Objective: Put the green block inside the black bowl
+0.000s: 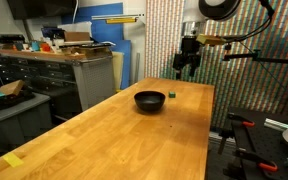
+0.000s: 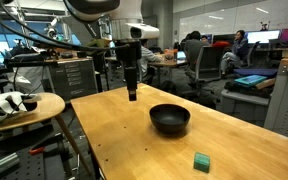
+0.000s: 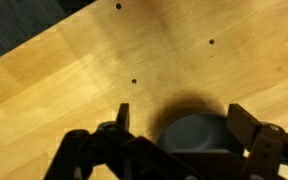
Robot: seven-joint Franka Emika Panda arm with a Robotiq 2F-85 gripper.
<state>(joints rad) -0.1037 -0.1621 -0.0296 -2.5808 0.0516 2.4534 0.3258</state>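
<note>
Wood fills most of what we see: a long butcher-block table (image 1: 104, 135) runs from the lower left of an exterior view toward its centre. Behind it, at the left, stands a grey workbench (image 1: 69, 70) with drawers. We find the black bowl (image 1: 149, 100) sitting upright on the far part of the table, just right of centre in that frame. The green block (image 1: 171, 96) lies on the wood just to the right of it, apart from the rim. The gripper (image 1: 188, 66) hangs above and to the right of both, clear of the tabletop.

In an exterior view we see the black bowl (image 2: 170, 120) near the centre of the frame. The green block (image 2: 201, 162) is to its lower right, close to the bottom edge and well apart from it. The gripper (image 2: 132, 92) is to the upper left of the bowl, pointing down with its tips above the wood. A round side table (image 2: 29, 108) stands at the left edge.

In the wrist view we look down past the gripper (image 3: 184, 125). Its fingers (image 3: 122, 120) rise from the bottom edge, spread wide apart and clasping nothing. A dark round form, which we take for the black bowl (image 3: 196, 135), shows between them in the lower middle of the frame.
</note>
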